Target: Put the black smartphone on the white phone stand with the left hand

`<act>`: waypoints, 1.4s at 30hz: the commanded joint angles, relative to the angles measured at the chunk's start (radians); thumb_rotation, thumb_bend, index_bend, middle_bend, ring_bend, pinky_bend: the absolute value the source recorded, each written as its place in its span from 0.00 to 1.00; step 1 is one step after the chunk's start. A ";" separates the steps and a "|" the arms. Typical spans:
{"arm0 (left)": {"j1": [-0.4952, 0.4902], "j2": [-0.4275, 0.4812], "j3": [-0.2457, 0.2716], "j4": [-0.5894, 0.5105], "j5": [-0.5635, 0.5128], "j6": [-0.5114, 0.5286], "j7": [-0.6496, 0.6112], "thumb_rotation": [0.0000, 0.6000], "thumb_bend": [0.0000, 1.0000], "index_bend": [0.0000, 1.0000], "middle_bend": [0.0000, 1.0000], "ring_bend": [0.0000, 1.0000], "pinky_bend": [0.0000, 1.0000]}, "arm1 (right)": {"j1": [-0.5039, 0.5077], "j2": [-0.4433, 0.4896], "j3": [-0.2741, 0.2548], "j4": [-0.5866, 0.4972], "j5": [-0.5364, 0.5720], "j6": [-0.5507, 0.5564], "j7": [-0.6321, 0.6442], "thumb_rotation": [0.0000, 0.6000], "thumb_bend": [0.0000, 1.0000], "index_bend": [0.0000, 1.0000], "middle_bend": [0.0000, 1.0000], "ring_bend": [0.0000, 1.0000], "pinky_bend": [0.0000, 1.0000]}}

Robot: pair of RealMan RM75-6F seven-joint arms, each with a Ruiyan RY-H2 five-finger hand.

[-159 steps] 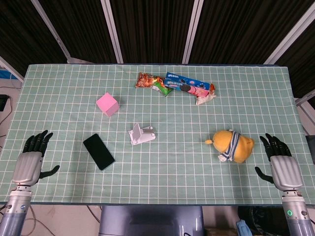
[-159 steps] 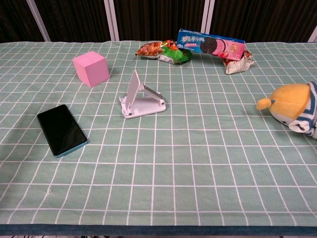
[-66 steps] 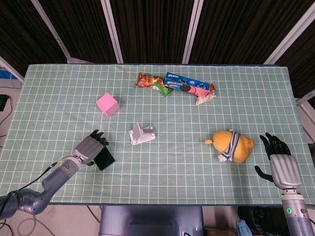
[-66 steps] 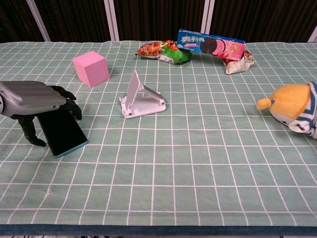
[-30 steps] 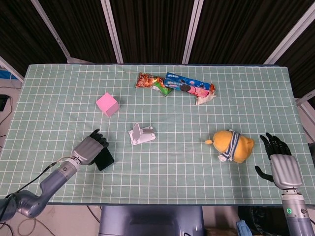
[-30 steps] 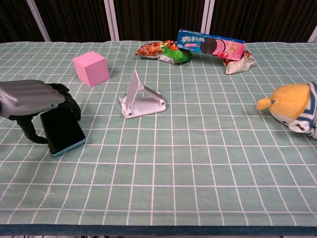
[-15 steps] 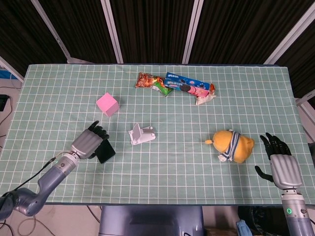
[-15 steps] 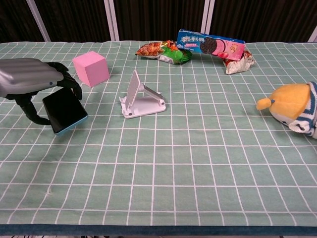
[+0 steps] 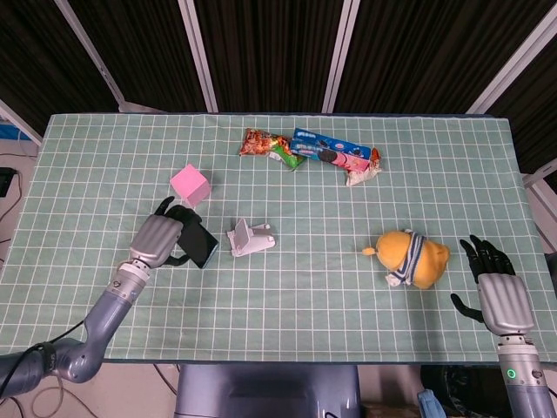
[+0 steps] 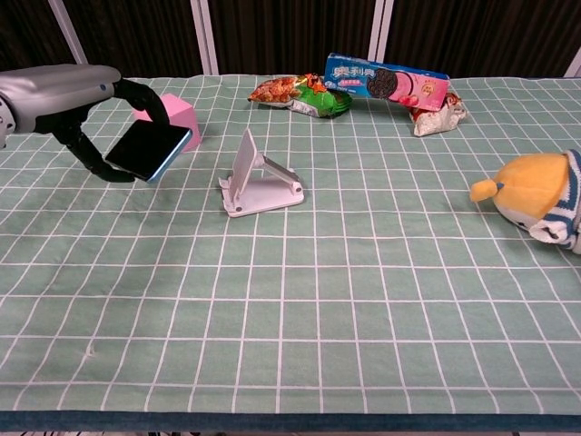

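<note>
**Phone held above the cloth, left of the stand**

At the left, the left hand [image 10: 68, 95] grips the phone [image 10: 148, 150] by its edges, fingers over the top and thumb under, holding it tilted and clear of the tabletop [image 10: 300, 300]. In the head view the phone [image 9: 200, 244] hangs just left of the stand [image 9: 251, 237], with a narrow strip of cloth between them. The pink cube [image 10: 177, 116] sits right behind the phone, partly hidden by it in the chest view. The stand [image 10: 257, 178] rests on the cloth with its back plate tilted up and its low lip toward the left. Broad bare cloth lies in front of it, running to the near edge. Along the far edge lie a snack bag [image 10: 298, 94] and a cookie pack [image 10: 386, 80], well apart from the stand. Farther right a yellow plush toy [image 9: 407, 256] lies near the right edge. The right hand [image 9: 494, 286] rests by the near right corner, fingers spread and holding nothing.
</note>
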State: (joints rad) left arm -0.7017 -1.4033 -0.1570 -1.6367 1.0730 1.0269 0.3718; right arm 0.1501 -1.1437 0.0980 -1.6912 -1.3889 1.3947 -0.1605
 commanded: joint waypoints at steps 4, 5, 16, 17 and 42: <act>0.009 -0.084 -0.100 -0.071 -0.174 0.070 -0.034 1.00 0.53 0.62 0.64 0.15 0.00 | 0.000 0.000 0.000 0.000 0.000 0.000 0.001 1.00 0.37 0.00 0.00 0.00 0.14; 0.008 -0.091 -0.109 -0.077 -0.192 0.076 -0.034 1.00 0.53 0.62 0.64 0.15 0.00 | 0.000 0.000 0.000 0.000 0.000 0.000 0.001 1.00 0.37 0.00 0.00 0.00 0.14; 0.003 -0.198 -0.238 -0.148 -0.386 0.174 -0.099 1.00 0.53 0.62 0.64 0.15 0.00 | 0.000 0.000 0.000 0.001 0.000 0.000 0.002 1.00 0.37 0.00 0.00 0.00 0.14; 0.004 -0.205 -0.254 -0.159 -0.411 0.174 -0.116 1.00 0.53 0.62 0.64 0.15 0.00 | 0.000 0.000 0.000 0.001 0.000 0.000 0.002 1.00 0.37 0.00 0.00 0.00 0.14; -0.051 -0.242 -0.395 -0.155 -0.745 0.068 -0.226 1.00 0.53 0.62 0.65 0.15 0.00 | 0.001 0.001 0.000 0.000 0.001 -0.002 0.003 1.00 0.37 0.00 0.00 0.00 0.14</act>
State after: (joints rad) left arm -0.7490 -1.6456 -0.5459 -1.7947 0.3399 1.1041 0.1534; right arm 0.1508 -1.1426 0.0979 -1.6909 -1.3879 1.3922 -0.1571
